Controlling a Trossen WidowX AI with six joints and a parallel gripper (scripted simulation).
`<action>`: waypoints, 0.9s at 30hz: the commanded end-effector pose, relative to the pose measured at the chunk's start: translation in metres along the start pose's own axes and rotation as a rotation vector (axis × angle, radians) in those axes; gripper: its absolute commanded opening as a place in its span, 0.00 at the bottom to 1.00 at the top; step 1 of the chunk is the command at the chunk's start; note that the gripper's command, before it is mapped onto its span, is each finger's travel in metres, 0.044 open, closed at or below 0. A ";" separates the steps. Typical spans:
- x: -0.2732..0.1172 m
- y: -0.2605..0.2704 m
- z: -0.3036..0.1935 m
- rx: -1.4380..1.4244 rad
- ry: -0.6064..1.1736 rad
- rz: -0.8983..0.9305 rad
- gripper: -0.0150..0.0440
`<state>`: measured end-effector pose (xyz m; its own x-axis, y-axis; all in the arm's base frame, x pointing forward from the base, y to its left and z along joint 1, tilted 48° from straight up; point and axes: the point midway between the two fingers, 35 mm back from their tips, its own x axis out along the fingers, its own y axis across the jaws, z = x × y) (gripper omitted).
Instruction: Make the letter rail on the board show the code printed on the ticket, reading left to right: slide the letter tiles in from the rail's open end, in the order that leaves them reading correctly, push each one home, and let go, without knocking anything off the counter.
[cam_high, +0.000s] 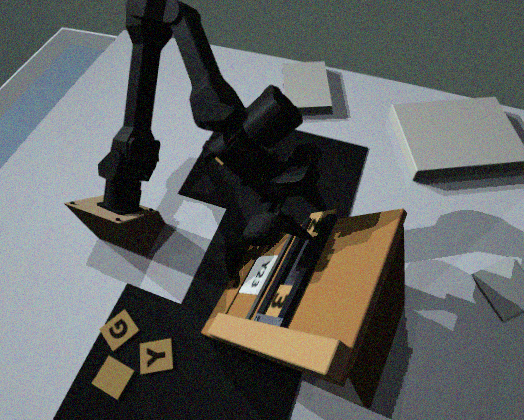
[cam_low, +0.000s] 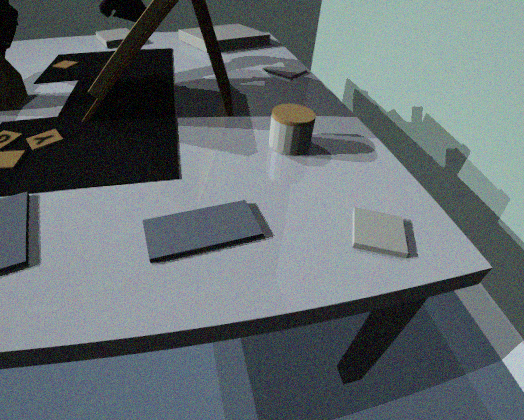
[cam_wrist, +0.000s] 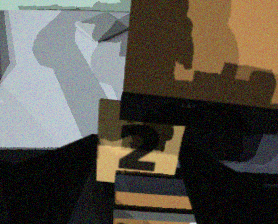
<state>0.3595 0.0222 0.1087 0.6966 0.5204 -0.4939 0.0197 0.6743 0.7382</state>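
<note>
The tilted wooden board (cam_high: 367, 260) bears the ticket (cam_high: 258, 275), printed Y23, and the dark letter rail (cam_high: 304, 274). The 3 tile (cam_high: 279, 300) sits in the rail near its closed end, by the wooden end block. My gripper (cam_high: 311, 231) (cam_wrist: 139, 145) is shut on the 2 tile (cam_high: 315, 224) (cam_wrist: 139, 150) at the rail's open end. In the wrist view the tile's upper right part goes under the rail's black lip; its left part is outside. The Y tile (cam_high: 156, 356) (cam_low: 45, 139), the G tile (cam_high: 119, 329) and a blank-faced tile (cam_high: 113, 377) lie loose on the dark mat (cam_high: 210, 385).
Another tile (cam_low: 65, 64) lies on the mat's far part, mostly hidden by the arm in the top view. Pale slabs (cam_high: 307, 85) (cam_high: 455, 137) lie beyond the mat. A lidded jar (cam_low: 292, 132), a blue-grey slab (cam_low: 205, 230) and a beige block (cam_low: 380, 232) stand on the counter.
</note>
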 end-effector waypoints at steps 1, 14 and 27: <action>0.000 -0.002 0.001 -0.003 -0.002 0.002 0.25; 0.000 -0.008 0.000 -0.004 -0.002 0.002 0.25; 0.000 -0.019 0.001 -0.004 -0.002 0.002 0.25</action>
<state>0.3592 0.0114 0.0963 0.6963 0.5206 -0.4942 0.0190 0.6749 0.7377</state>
